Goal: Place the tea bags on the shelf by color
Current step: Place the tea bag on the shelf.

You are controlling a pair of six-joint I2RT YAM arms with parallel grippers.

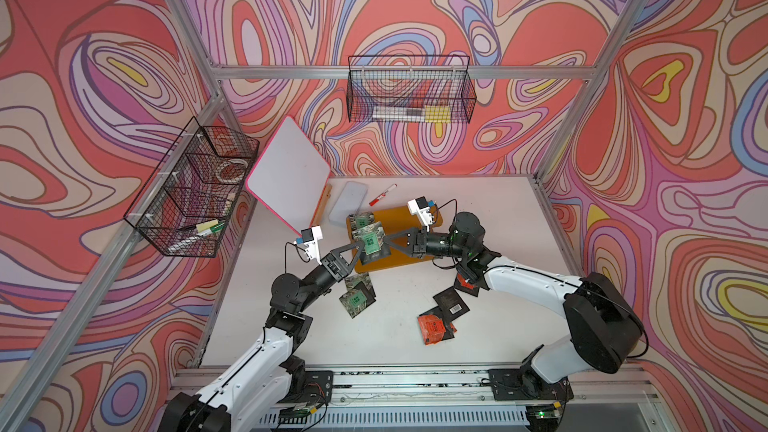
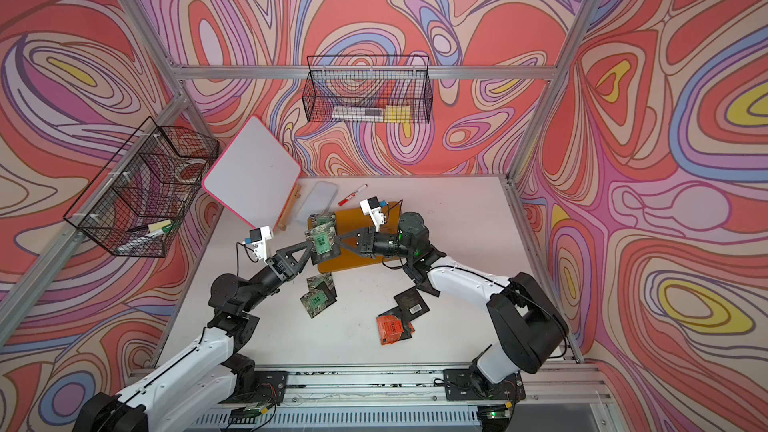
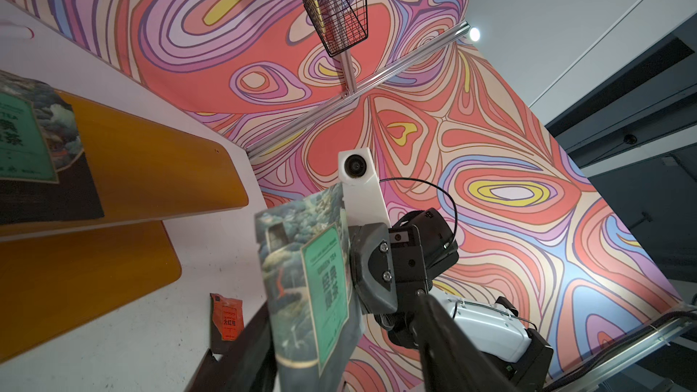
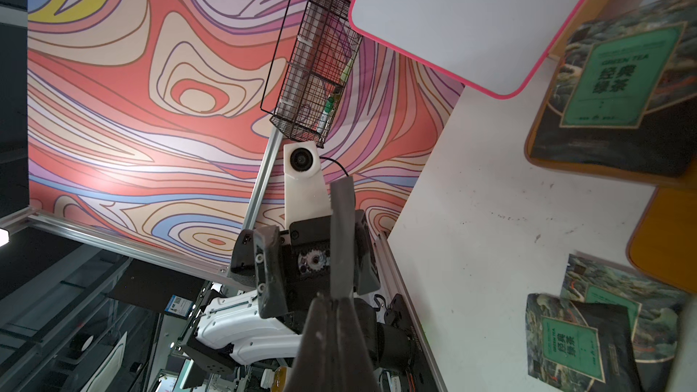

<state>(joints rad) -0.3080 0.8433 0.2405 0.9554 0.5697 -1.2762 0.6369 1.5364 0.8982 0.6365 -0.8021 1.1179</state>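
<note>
Pinches the held bag (image 1: 369, 241) by one edge with the right claw (image 1: 384, 243), jaws pressed together on it. Meets it from the other side with the left claw (image 1: 360, 248), fingers spread, the bag's opposite edge between them; cannot tell whether either finger touches it. Hangs above the shelf (image 1: 401, 218), green label showing in both top views. Stands near the far edge of the table (image 1: 478, 201), roughly midway along it, two mustard boards stepped one above the other. Bears a shelf bag (image 4: 622, 81), green label up, flat on the top board at its left end. Out on the table, toward the left edge and just beside the left arm: a green pair (image 1: 356, 297), overlapping, labels up. Toward the near edge, right of centre: an orange bag (image 1: 432, 328), front up, overlapping a black-backed bag (image 1: 451, 304) lying barcode up. At the far left corner: a whiteboard (image 1: 289, 172), propped and tilted, with a marker (image 1: 382, 195) near the far edge beside the shelf.
</note>
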